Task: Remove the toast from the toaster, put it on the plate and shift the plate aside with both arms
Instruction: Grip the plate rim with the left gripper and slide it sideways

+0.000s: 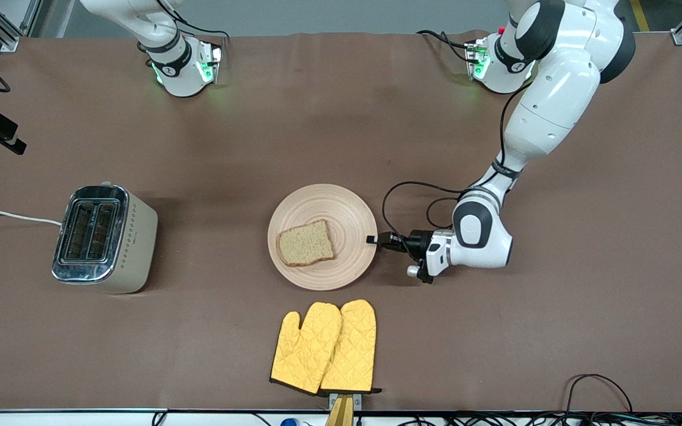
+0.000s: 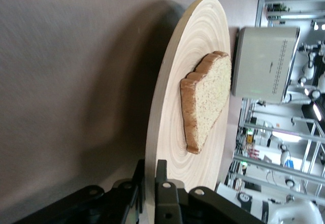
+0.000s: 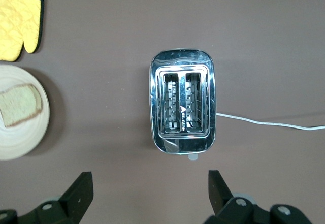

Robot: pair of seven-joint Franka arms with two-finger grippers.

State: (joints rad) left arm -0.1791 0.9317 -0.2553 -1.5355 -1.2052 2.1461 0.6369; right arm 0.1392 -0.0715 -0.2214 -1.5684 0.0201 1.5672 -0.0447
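The round beige wooden plate (image 1: 341, 204) lies mid-table with the toast (image 1: 305, 243) flat on it. My left gripper (image 1: 372, 239) is low at the plate's rim on the side toward the left arm's end of the table. In the left wrist view my left gripper (image 2: 151, 165) is shut on the edge of the plate (image 2: 167, 127), one finger above and one below, with the toast (image 2: 205, 99) farther in. My right gripper (image 3: 150, 193) is open and empty, high over the table beside the toaster (image 3: 183, 101). The plate (image 3: 20, 142) and toast (image 3: 19, 105) show at the edge of that view.
A steel two-slot toaster (image 1: 101, 236) with a white cord stands toward the right arm's end of the table. Two yellow quilted oven mitts (image 1: 326, 346) lie nearer to the front camera than the plate. Black cables trail by the left arm's wrist.
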